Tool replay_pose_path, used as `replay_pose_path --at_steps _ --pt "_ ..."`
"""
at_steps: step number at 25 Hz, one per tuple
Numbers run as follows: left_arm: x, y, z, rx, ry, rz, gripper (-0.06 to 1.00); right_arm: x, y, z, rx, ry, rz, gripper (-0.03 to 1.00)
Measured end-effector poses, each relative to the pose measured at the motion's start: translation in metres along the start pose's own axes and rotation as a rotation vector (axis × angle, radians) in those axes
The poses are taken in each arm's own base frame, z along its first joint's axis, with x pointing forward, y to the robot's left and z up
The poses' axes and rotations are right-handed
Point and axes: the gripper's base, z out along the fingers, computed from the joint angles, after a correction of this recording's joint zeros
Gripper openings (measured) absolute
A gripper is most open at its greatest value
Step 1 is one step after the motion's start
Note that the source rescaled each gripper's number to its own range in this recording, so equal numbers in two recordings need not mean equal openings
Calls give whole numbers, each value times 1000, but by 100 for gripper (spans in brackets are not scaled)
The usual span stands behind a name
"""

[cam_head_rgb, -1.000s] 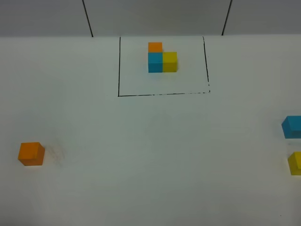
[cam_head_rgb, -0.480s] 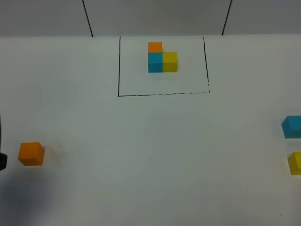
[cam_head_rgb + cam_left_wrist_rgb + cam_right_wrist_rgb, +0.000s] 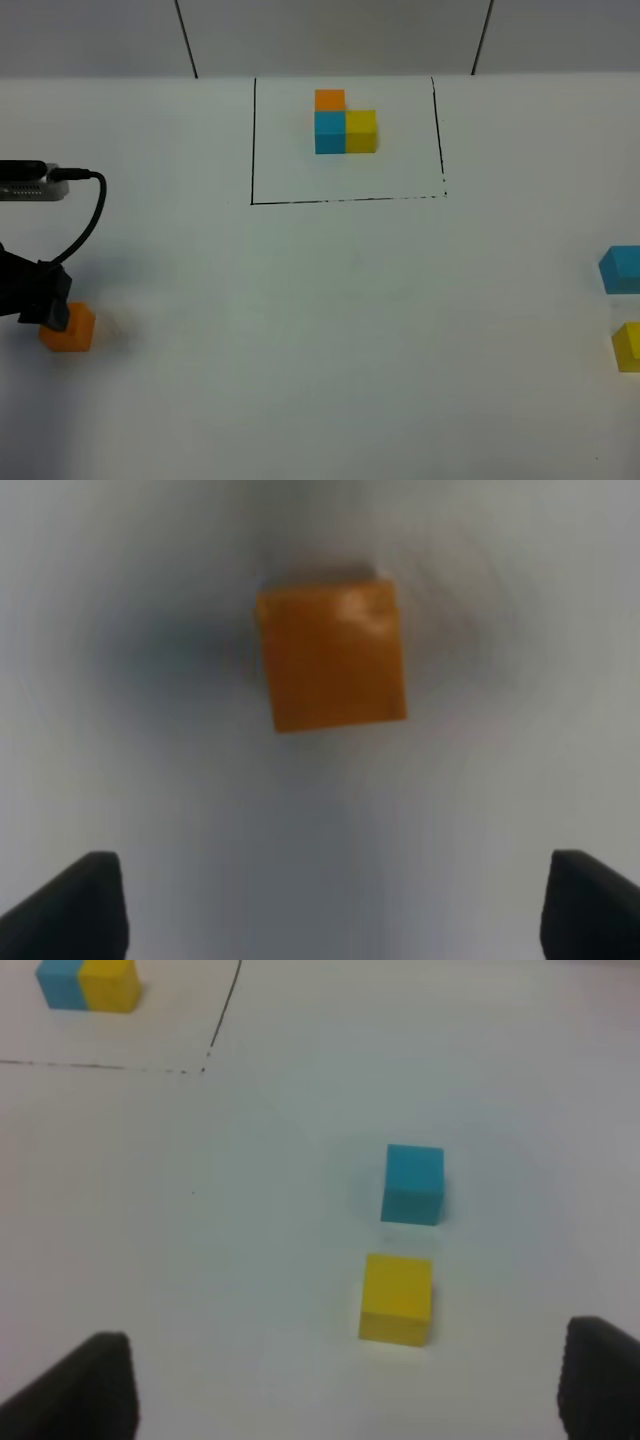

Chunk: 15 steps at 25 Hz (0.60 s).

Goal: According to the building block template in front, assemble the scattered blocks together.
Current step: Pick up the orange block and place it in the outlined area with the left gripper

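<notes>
Left fingers (image 3: 75,910) spread, near orange cube (image 3: 332,658)

- right gripper (image 3: 350,1385): two dark fingertips (image 3: 100,1385) in view, set wide apart, nothing between them.
- yellow cube (image 3: 396,1298): on the white table (image 3: 250,1240), just ahead of the tool, roughly on its centre line, clear of both fingers.
- blue cube (image 3: 413,1184): directly beyond the yellow cube, near it, narrow gap, not touching.
- template cubes (image 3: 88,984): far ahead, well off to one side of the tool; one blue and one yellow face visible, touching, cropped by the frame.
- black outline (image 3: 225,1005): its corner lies between the template cubes and the loose pair; line partly broken.
</notes>
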Motion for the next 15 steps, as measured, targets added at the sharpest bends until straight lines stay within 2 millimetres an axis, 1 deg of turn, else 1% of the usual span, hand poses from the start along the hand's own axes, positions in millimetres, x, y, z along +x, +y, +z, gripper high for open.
replay_pose_path --at_steps 3,10,15 --pt "-7 3 13 -26 17 -8 80 0 0 0 0 0 0 72" --pt "-20 3 41 -26 23 -20 81 0 0 0 0 0 0 72" --pt "-26 4 61 -22 49 -21 81 0 0 0 0 0 0 72"
